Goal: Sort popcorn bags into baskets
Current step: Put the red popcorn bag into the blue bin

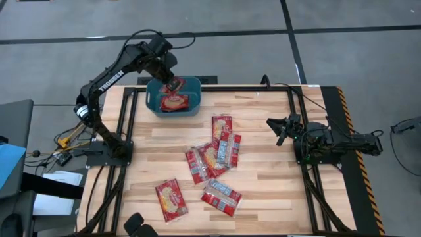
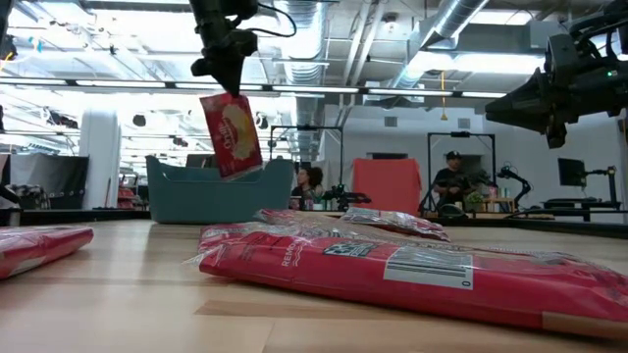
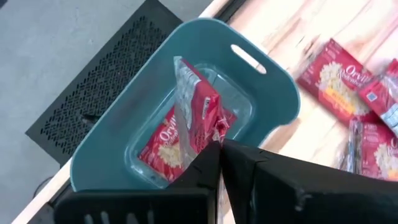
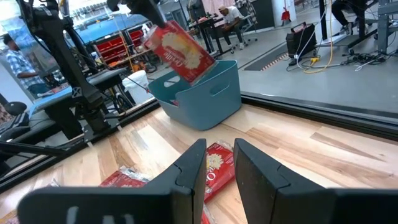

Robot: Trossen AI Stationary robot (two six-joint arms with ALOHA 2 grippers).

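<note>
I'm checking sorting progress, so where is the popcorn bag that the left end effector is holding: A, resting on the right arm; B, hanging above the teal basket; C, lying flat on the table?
B: the left end effector pinches the popcorn bag, dangling over the teal basket.

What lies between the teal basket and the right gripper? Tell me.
In the high view, bare wooden tabletop lies between the basket and the right gripper; the nearest loose popcorn bag sits just below that line.
</note>
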